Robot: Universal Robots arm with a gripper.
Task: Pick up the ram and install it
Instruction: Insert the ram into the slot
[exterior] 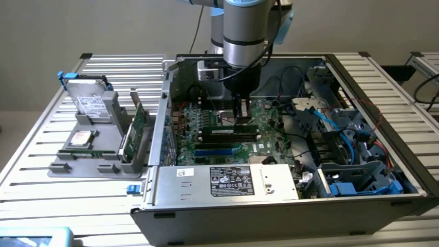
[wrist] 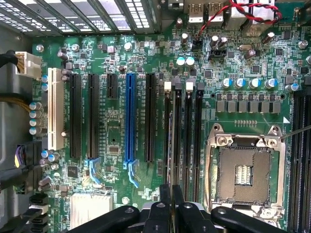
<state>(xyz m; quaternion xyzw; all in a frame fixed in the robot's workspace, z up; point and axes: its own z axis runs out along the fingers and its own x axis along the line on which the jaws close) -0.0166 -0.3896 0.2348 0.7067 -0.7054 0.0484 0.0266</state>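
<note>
Green motherboard (wrist: 112, 104); blue PCIe slot (wrist: 129, 116) among black ones; white PCI slot (wrist: 55, 109); red-black twisted wires (wrist: 252, 12); black hand (wrist: 171, 190); dark-green ram (exterior: 230, 126); silver ribbed surface (exterior: 89, 206); grey rack (exterior: 92, 159)

A slatted metal table (exterior: 41, 170) carried everything. An open computer case (exterior: 274, 218) lay on its side across the middle and the exterior view's right, open face up. Just beside it, toward the exterior view's left, a grey rack (exterior: 86, 165) stood on the slats, close to the case wall. A pale teal object (exterior: 34, 237), cut off at the picture's edge and possibly a box, sat at the near corner, well apart from the rack. Bare slats showed between them.
</note>
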